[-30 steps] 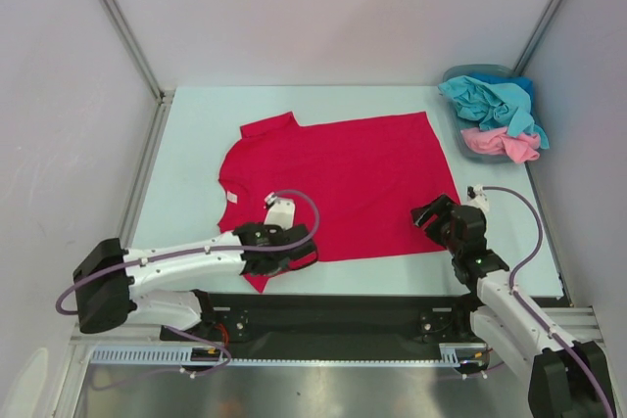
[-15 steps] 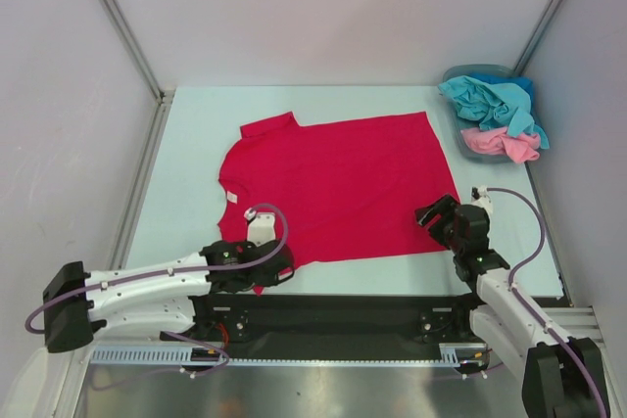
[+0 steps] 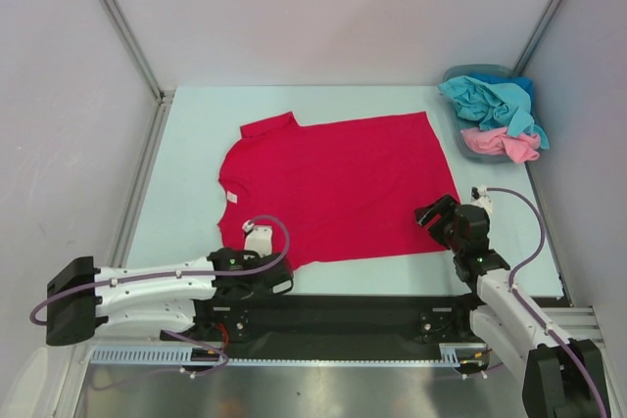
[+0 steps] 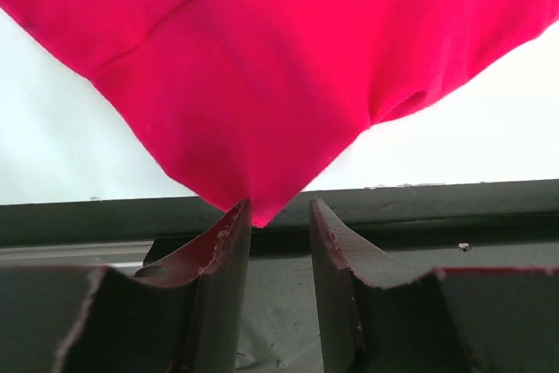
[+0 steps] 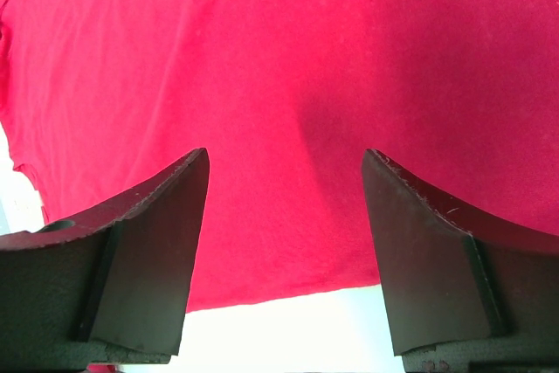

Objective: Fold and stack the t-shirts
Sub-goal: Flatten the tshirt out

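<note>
- The red t-shirt [image 3: 343, 183] lies spread flat in the middle of the worktop [image 3: 186, 163], with its neck to my left. It is not folded yet, so I think I am at the very start of the first fold.
- The teal t-shirt [image 3: 490, 100] and the pink t-shirt [image 3: 495, 142] wait in a heap in the basket [image 3: 468, 71] at the far right corner. Their turn comes later.
- My right arm [image 3: 490, 281] hangs over the near right corner of the red one. My right jaws are spread wide above the hem [image 5: 288, 290] and hold nothing.
- My left arm [image 3: 147, 281] lies low along the near edge. My left jaws are partly spread, with a gap between them. The pointy tip of the near sleeve [image 4: 262, 128] sits right at their mouth, but it does not look pinched.
- Next, I think both jaws need to go down and nip the near edge, the left on the sleeve tip and the right on the hem. Then they should lift and carry it over together, so the fold stays straight.
- A second ago my left arm reached farther in over the sleeve. Now it is pulled back toward the near edge.
- My right arm has hardly moved, and the red t-shirt lies in the same place.
</note>
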`<state>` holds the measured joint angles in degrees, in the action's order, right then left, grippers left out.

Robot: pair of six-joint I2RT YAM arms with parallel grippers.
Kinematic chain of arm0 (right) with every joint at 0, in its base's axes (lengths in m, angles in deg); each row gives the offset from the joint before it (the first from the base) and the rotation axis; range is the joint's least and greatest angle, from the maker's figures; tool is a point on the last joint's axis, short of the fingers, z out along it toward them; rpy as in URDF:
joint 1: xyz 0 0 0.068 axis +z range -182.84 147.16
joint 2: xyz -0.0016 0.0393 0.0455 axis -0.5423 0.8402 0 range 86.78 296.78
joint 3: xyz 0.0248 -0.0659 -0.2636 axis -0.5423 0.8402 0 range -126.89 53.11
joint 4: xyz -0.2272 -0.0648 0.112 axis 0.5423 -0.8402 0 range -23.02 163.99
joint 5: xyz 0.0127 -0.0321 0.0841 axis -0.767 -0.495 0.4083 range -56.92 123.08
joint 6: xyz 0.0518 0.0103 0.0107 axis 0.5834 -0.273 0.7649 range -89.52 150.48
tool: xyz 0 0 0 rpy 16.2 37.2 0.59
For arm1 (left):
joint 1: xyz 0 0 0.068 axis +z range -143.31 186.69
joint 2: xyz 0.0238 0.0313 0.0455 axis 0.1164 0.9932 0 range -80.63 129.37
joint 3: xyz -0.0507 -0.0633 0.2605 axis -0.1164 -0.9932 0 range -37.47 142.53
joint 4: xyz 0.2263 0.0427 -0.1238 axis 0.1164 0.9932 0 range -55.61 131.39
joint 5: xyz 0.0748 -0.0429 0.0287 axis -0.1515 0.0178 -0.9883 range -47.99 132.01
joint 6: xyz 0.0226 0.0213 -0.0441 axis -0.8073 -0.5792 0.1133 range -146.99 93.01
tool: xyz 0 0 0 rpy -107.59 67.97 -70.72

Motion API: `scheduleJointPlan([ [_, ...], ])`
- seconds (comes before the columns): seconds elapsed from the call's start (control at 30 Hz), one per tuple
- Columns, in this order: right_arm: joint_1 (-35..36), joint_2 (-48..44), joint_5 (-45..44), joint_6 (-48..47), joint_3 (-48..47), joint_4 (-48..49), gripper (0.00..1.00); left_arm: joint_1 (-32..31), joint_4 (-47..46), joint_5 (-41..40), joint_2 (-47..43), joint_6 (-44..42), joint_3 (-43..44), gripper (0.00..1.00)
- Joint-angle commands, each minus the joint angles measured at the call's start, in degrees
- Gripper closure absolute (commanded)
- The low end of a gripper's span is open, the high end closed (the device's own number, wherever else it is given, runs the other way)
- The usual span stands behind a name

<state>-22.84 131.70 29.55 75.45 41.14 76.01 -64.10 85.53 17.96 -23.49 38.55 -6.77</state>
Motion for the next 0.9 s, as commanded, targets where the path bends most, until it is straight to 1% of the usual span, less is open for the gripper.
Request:
scheduleJointPlan([
  [0.0, -0.16, -1.59, 0.37, -0.32, -0.95, 1.23, 0.25, -0.58, -1.56, -0.29, 1.65, 1.96, -0.03, 0.61],
  [0.13, -0.24, -2.82, 0.28, -0.41, -1.04, 0.18, 0.25, -0.58, -2.97, -1.17, 3.85, 1.70, -0.73, 0.62],
  [0.23, -0.33, -3.53, 0.36, -0.50, -1.04, -0.35, 0.25, -0.67, -3.50, -1.96, 5.95, 1.70, -1.17, 0.66],
  [0.33, -0.33, -4.14, 0.37, -0.67, -0.95, -0.70, 0.25, -0.67, -3.59, -2.84, 7.62, 1.70, -1.08, 0.75],
  [0.37, -0.33, -4.23, 0.37, -0.67, -0.95, -0.70, 0.25, -0.67, -3.59, -3.19, 7.89, 1.52, -0.90, 0.81],
  [0.4, -0.33, -4.41, 0.45, -0.67, -0.87, -0.79, 0.25, -0.67, -3.50, -3.80, 8.24, 1.52, -0.82, 0.85],
  [0.43, -0.42, -4.50, 0.45, -0.59, -0.87, -0.79, 0.25, -0.67, -3.41, -4.16, 9.20, 1.52, -0.64, 0.93],
  [0.5, -0.42, -4.59, 0.63, -0.59, -0.86, -0.79, 0.26, -0.67, -2.97, -4.77, 10.61, 1.52, 0.15, 1.00],
  [0.6, -0.42, -4.67, 0.89, -0.67, -0.87, -0.70, 0.26, -0.67, -3.23, -6.53, 12.55, 1.52, 1.29, 1.00],
  [0.67, -0.42, -4.67, 1.16, -0.67, -0.52, -0.35, 0.26, -1.20, -5.76, -8.20, 12.12, 0.82, 1.38, 0.99],
  [0.83, -0.42, -4.93, 1.33, -0.67, -0.43, -0.70, 0.26, -1.20, -14.29, -9.52, 4.74, -3.74, -0.37, 1.00],
  [0.87, -0.42, -5.11, 1.33, -1.02, -0.43, -0.88, 0.26, -1.20, -17.70, -9.52, 3.42, -4.53, -1.94, 1.00],
])
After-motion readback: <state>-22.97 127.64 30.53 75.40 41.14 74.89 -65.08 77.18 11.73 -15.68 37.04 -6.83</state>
